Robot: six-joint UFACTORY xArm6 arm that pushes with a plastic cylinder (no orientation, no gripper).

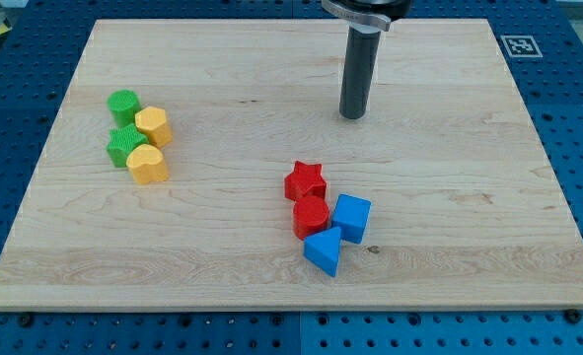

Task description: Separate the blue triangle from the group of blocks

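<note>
The blue triangle (324, 252) lies at the bottom of a cluster right of the board's middle. It touches a blue cube (351, 217) above right and a red block (311, 216) above left. A red star (305, 181) sits at the cluster's top. My tip (353, 114) rests on the board well above the cluster, apart from every block, roughly above the blue cube.
At the view's left stands a second cluster: a green round block (123, 104), a yellow hexagon (154, 126), a green block (125, 145) and a yellow heart-like block (148, 164). The wooden board (469, 148) lies on a blue perforated table.
</note>
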